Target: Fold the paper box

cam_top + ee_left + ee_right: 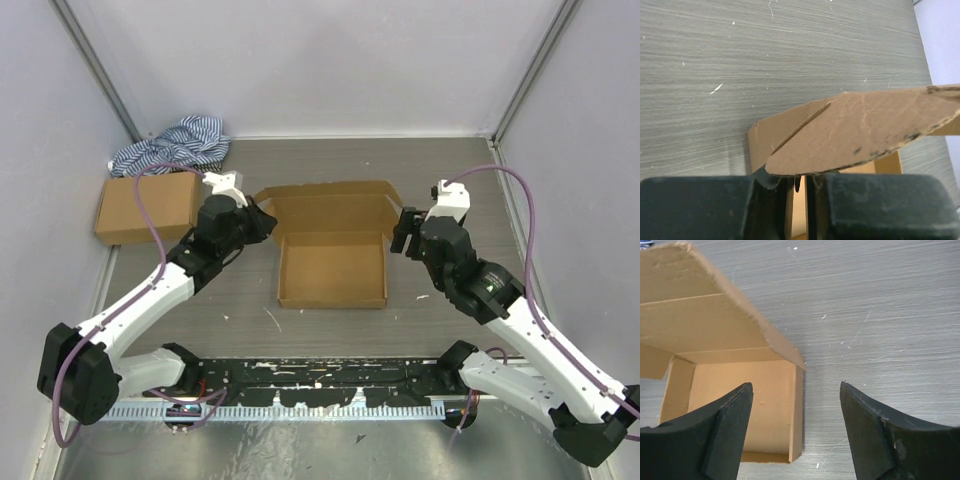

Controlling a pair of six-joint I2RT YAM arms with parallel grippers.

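Note:
The paper box [332,272] lies in the middle of the table as a shallow brown tray with its lid [330,208] open and raised behind it. My left gripper [262,222] is at the tray's rear left corner, shut at the raised lid's left side flap. In the left wrist view the tray shows through the narrow gap between the fingers of the left gripper [800,182], under a rounded lid flap [860,130]. My right gripper [403,232] hangs open at the rear right corner. In the right wrist view the right gripper [795,385] straddles the tray's right wall [797,410] without touching it.
A smaller closed cardboard box [147,207] sits at the back left, with a blue striped cloth [175,147] behind it. Pale enclosure walls stand on three sides. A black rail [320,385] runs along the near edge between the arm bases.

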